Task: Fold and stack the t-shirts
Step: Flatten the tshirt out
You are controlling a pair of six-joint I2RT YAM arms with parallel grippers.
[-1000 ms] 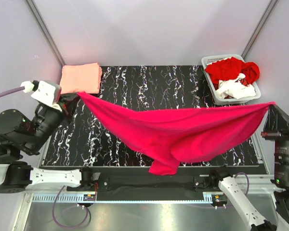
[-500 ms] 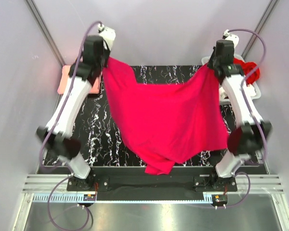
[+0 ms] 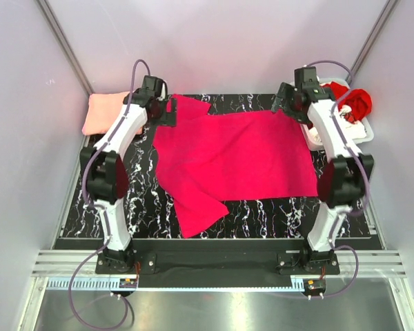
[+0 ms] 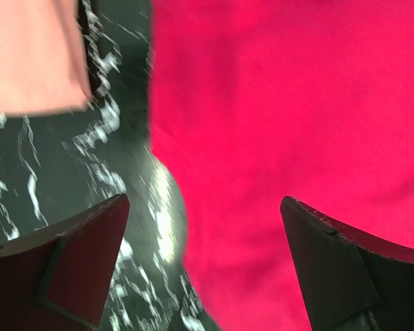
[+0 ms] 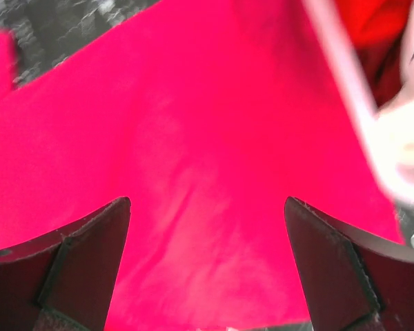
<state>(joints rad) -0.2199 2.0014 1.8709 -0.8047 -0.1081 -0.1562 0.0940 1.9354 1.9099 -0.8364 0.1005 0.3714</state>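
Observation:
A magenta t-shirt (image 3: 238, 158) lies spread flat on the black marbled table (image 3: 141, 200), one flap reaching toward the near edge. My left gripper (image 3: 167, 110) hovers open over the shirt's far left corner, its jaws wide apart above cloth (image 4: 297, 103) and table with nothing between them (image 4: 203, 201). At the far right corner my right gripper (image 3: 283, 102) also stands open, empty over the cloth (image 5: 193, 124), jaws spread (image 5: 207, 203). A folded salmon t-shirt (image 3: 110, 114) rests at the back left (image 4: 31, 55).
A white slatted basket (image 3: 367, 128) at the back right holds a red t-shirt (image 3: 355, 102) and a white one (image 3: 350, 128); its rim (image 5: 345, 76) shows right beside my right gripper. Both arms stretch along the table's sides.
Both arms swung the hanging magenta shirt to the back of the table and lowered it flat. Both grippers have opened and let go of its corners.

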